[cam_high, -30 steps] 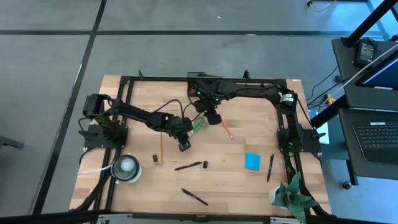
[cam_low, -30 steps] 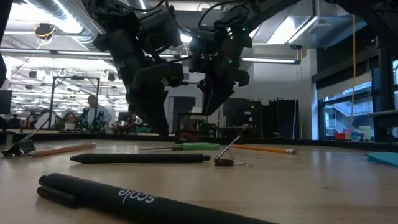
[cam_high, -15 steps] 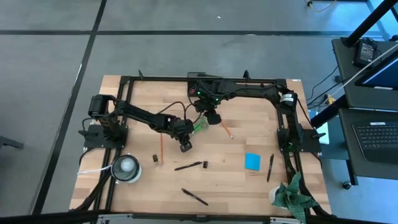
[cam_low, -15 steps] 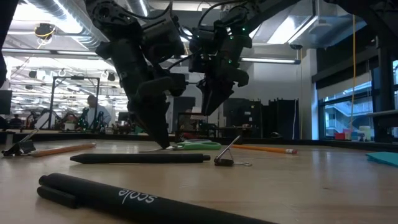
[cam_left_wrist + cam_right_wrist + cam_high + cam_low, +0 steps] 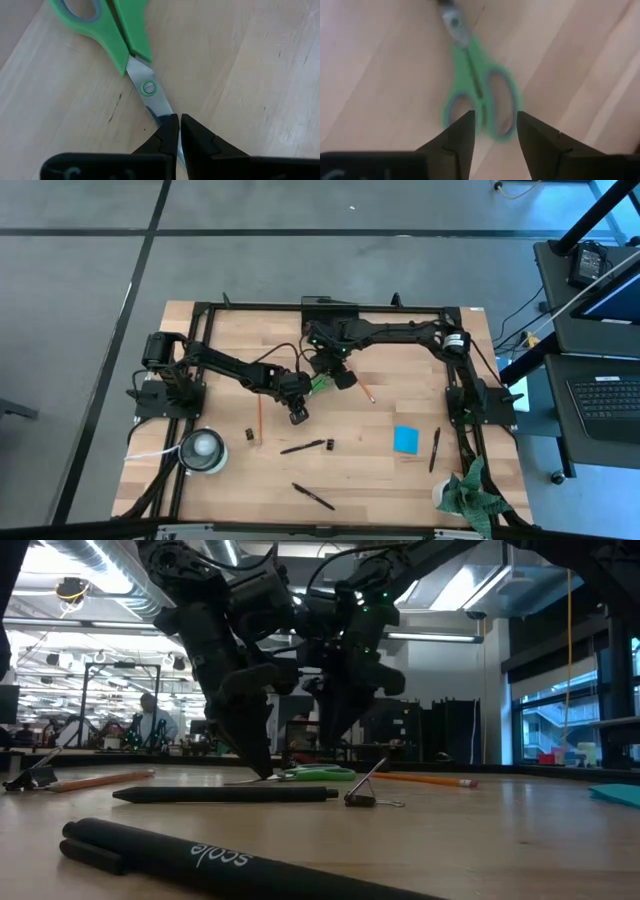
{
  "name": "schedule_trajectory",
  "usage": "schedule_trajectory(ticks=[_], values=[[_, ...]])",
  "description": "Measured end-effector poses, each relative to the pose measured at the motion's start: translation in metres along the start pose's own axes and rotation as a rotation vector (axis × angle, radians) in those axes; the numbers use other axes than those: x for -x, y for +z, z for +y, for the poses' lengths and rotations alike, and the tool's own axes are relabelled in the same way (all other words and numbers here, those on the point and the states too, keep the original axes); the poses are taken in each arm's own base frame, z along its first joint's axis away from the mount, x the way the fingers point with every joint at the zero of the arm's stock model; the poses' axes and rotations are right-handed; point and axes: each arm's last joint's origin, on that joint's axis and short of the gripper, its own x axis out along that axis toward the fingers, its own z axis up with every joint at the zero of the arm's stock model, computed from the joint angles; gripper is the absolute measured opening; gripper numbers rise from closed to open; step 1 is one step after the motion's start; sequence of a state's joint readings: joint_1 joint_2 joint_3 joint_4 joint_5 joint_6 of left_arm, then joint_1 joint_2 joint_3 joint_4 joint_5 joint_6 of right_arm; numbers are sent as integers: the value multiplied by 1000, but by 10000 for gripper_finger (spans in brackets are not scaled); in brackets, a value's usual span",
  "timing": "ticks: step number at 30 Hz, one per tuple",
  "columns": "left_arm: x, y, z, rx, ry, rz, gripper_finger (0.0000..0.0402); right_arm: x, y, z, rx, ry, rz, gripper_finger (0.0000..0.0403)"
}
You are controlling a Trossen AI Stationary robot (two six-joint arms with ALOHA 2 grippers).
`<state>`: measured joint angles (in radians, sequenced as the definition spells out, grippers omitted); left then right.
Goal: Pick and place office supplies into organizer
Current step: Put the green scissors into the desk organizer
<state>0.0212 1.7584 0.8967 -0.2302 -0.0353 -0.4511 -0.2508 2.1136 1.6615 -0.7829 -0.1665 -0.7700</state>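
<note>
The green-handled scissors (image 5: 320, 383) lie on the wooden table near its middle, closed. In the left wrist view their blades (image 5: 159, 107) run down under my left gripper's (image 5: 179, 125) fingertips, which are shut above them. My right gripper (image 5: 495, 125) is open and hovers over the green handles (image 5: 480, 95), touching nothing. In the low view my left gripper (image 5: 262, 770) reaches the table top and my right gripper (image 5: 330, 740) hangs above the scissors (image 5: 320, 775). The black organizer (image 5: 327, 304) sits at the far edge. My left gripper presses its shut fingertips down on the scissors' blades (image 5: 167, 116), a little past the pivot screw toward the tip. The fingers come from above, slanting down, and stand across the blades. The scissors rest on the table.
Around the scissors lie two pencils (image 5: 259, 420) (image 5: 365, 391), black pens (image 5: 302, 447) (image 5: 313, 496) (image 5: 435, 448), small clips (image 5: 249, 434) (image 5: 329, 444) and the blue note pad (image 5: 406, 439). A white roll (image 5: 203, 448) sits near left, green cloth (image 5: 470, 492) near right. A black frame (image 5: 455, 395) rings the table.
My left gripper has come down until its fingertips reach the table at the scissors' blades, then stayed there. My right gripper has shifted and turned above the scissors' handles, moving slightly toward the near edge. The scissors' handles have tipped slightly.
</note>
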Motion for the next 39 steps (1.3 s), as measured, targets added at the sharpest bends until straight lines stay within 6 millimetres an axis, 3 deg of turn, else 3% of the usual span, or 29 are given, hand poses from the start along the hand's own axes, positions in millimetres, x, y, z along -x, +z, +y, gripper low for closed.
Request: schedule_trajectory(ticks=[6,9,16,25,31,39], values=[[0,0,0,0,1,2,15,0,3,-5,-39,-69,-17,147],[0,0,0,0,5,1,15,2,-5,-12,-193,-14,-57,147],[0,-1,1,-27,18,-3,15,13,-44,-41,-613,171,-155,147],[-1,-1,1,-89,34,-5,15,18,-60,-55,-816,193,-182,147],[-1,-3,3,-177,52,16,15,5,-64,-54,-1007,111,-69,147],[0,-6,5,-285,60,57,9,-24,-60,-50,-1018,124,-30,147]])
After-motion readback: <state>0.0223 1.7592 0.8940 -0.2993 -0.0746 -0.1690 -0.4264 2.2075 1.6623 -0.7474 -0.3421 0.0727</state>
